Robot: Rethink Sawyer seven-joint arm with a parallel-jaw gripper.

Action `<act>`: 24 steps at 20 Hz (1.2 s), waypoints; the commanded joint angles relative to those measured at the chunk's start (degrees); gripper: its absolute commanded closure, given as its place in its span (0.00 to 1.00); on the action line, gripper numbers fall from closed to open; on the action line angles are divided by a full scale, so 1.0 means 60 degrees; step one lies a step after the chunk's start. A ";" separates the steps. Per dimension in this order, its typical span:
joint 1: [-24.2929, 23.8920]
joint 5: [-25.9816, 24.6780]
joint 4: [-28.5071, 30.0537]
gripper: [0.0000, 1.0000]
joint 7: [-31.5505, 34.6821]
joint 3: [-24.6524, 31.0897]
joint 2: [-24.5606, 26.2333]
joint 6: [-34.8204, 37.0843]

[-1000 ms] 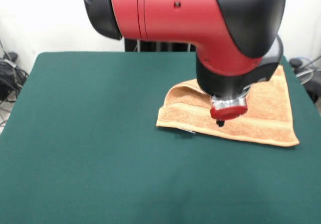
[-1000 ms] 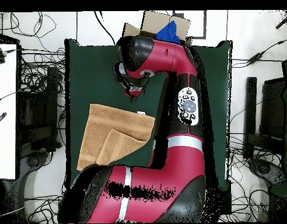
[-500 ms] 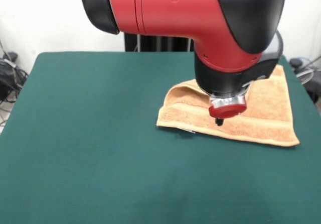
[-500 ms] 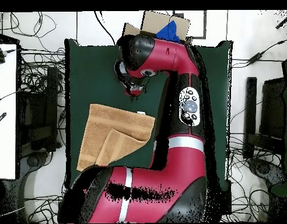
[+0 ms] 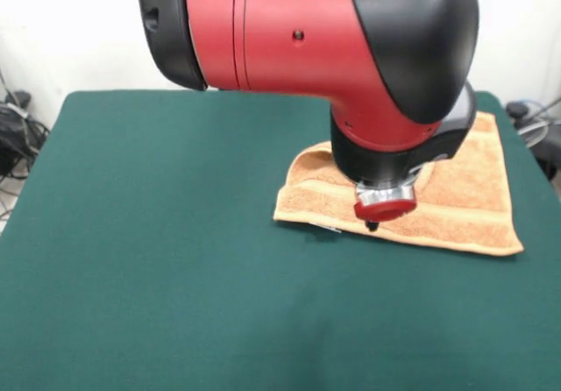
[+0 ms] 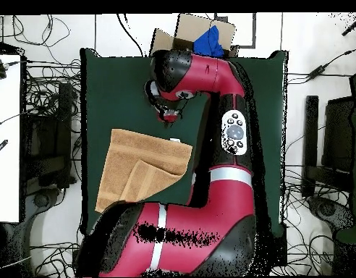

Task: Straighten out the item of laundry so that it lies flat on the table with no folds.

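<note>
Gripper [image 5: 372, 224] hanging over bare table just off the towel's front edge by the folded corner; finger spread can't be made out, grip unconfirmed. Towel just behind, on table [image 5: 158, 233], one corner doubled over [image 6: 148, 177], not flat.

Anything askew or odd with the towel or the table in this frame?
Yes. The towel is not flat: in the overhead view one corner is folded over onto it as a triangular flap. The claw hangs near its tagged edge.
</note>
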 commanded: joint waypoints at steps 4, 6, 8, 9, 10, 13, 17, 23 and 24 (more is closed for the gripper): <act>-0.0104 -0.0489 0.2531 0.00 -0.1071 0.0212 0.0120 -0.1621; -0.0099 -0.0470 0.2726 0.00 -0.1069 0.0239 0.0034 -0.1752; -0.0147 -0.0450 0.2870 0.00 -0.1163 0.0282 -0.0029 -0.1769; -0.0167 -0.0467 0.3005 0.00 -0.1241 0.0303 -0.0085 -0.1867; -0.0206 -0.0480 0.3142 0.00 -0.1324 0.0342 -0.0116 -0.2026; -0.0245 -0.0545 0.3486 0.00 -0.1433 0.0395 -0.0235 -0.2445; -0.0214 -0.0543 0.4130 0.00 -0.1247 0.0378 -0.0467 -0.3001; -0.0387 -0.0417 0.5206 0.00 -0.0994 0.0547 -0.0467 -0.4383; -0.0404 -0.0411 0.5279 0.00 -0.0976 0.0565 -0.0439 -0.4515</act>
